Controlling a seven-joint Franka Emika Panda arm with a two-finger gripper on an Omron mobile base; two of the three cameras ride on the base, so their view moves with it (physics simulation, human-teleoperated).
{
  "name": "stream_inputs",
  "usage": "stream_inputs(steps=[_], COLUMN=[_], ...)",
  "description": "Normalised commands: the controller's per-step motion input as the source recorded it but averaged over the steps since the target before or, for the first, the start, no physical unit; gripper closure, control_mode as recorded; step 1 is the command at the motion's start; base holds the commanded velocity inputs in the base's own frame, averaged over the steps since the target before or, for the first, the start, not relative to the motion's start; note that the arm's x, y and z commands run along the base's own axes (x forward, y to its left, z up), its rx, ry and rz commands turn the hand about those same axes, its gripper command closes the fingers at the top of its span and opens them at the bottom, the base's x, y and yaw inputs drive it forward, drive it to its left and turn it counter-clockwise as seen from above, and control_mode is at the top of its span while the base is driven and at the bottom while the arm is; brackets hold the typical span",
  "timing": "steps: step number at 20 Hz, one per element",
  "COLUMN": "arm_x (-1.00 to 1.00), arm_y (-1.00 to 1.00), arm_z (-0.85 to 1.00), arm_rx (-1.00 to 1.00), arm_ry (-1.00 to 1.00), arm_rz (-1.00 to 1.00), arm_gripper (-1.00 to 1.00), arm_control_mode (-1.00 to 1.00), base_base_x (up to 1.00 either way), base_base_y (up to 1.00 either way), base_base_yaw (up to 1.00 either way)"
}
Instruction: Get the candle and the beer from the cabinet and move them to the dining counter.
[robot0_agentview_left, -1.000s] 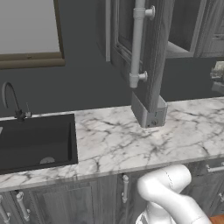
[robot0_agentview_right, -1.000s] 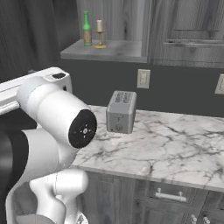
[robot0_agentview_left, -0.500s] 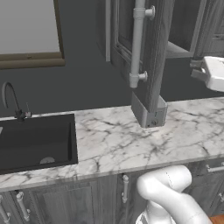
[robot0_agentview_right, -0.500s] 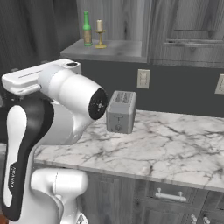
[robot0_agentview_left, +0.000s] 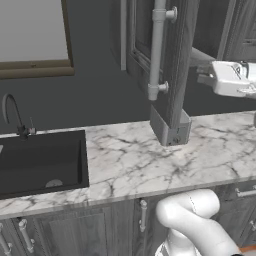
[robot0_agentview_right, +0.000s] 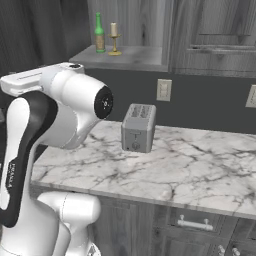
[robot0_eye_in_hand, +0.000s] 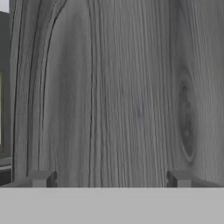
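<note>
The beer (robot0_agentview_right: 99, 32), a green bottle, and the cream candle (robot0_agentview_right: 114, 37) on its brass holder stand side by side on the open cabinet's shelf (robot0_agentview_right: 130, 56). The cabinet door (robot0_agentview_left: 172, 60) hangs open over the worktop, its silver bar handle (robot0_agentview_left: 157, 50) facing left. My white hand (robot0_agentview_left: 231, 78) hovers to the right of that door at shelf height. In the hand view my gripper (robot0_eye_in_hand: 110, 179) is open with nothing between its fingertips (robot0_eye_in_hand: 41, 178), close to a grey wood-grain cabinet panel (robot0_eye_in_hand: 131, 96). The dining counter is out of view.
A grey toaster (robot0_agentview_right: 138, 127) stands on the marble worktop (robot0_agentview_right: 200, 170) below the shelf. A black sink (robot0_agentview_left: 40, 160) with a faucet (robot0_agentview_left: 15, 117) lies to the left. A closed cabinet door (robot0_agentview_right: 215, 30) is right of the shelf. Wall sockets (robot0_agentview_right: 163, 90) sit behind the toaster.
My hand has come into the left base view from the right edge and moved left towards the open cabinet. The upper arm has swung up and back. Beer and candle have not moved.
</note>
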Motion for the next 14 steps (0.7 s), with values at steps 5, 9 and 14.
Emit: stream_inputs(steps=[5,9,14], arm_x=[0.02,0.06,0.03], arm_y=[0.56,0.41,0.40], arm_z=[0.00,0.00,0.00], arm_rx=[-0.02,0.00,0.00], arm_ry=[0.00,0.00,0.00], arm_rz=[0.00,0.01,0.01], arm_gripper=[-1.00,-1.00,-1.00], arm_control_mode=[-1.00,-1.00,-1.00], base_base_x=[0.00,0.00,0.00], base_base_y=[0.00,0.00,0.00], base_base_yaw=[0.00,0.00,0.00])
